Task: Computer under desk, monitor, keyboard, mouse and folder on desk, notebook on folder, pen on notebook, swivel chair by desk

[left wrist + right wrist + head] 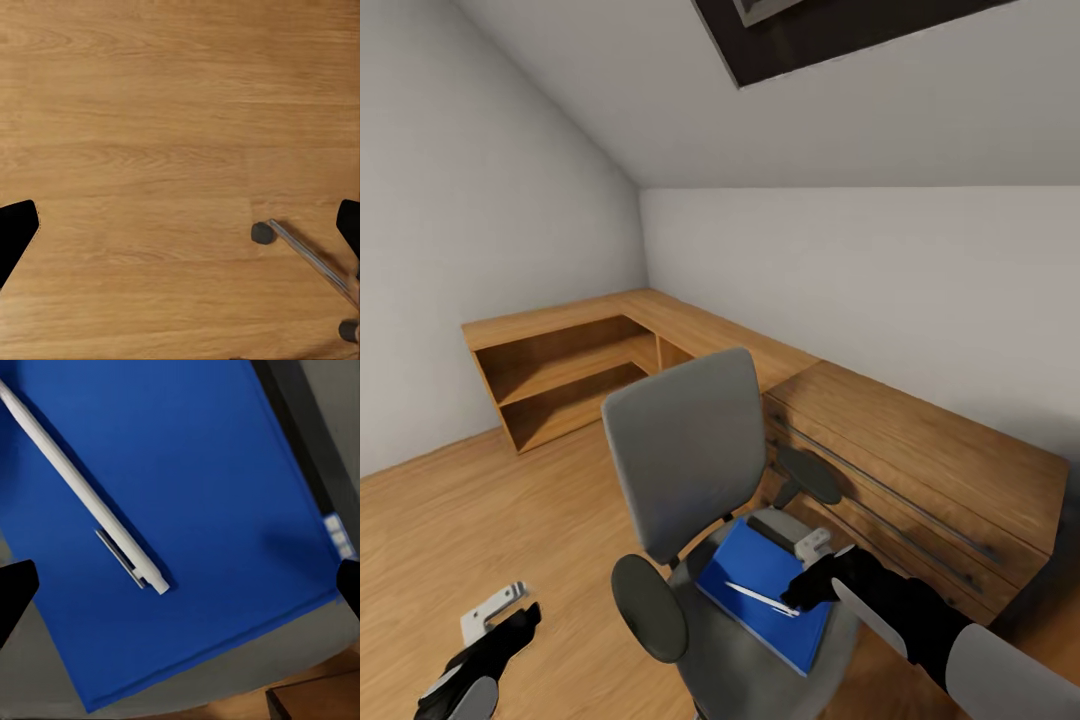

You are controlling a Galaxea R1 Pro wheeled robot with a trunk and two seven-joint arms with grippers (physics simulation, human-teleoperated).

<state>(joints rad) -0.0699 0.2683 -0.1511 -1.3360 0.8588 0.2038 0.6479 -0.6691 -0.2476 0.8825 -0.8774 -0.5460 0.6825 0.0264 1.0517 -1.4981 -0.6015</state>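
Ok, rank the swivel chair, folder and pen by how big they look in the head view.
1. swivel chair, largest by far.
2. folder, lying on the seat.
3. pen, a thin stick on the folder.

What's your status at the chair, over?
Right gripper open, above slim white pen. Pen lies on flat bright blue folder, on grey swivel chair seat. Left gripper open over wooden floor.

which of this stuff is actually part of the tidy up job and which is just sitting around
Part of the job:
- swivel chair
- blue folder on the chair seat
- white pen lying on the folder
- right gripper, open over the pen

Just there:
- wooden chest of drawers
- wooden corner shelf unit
- wood floor
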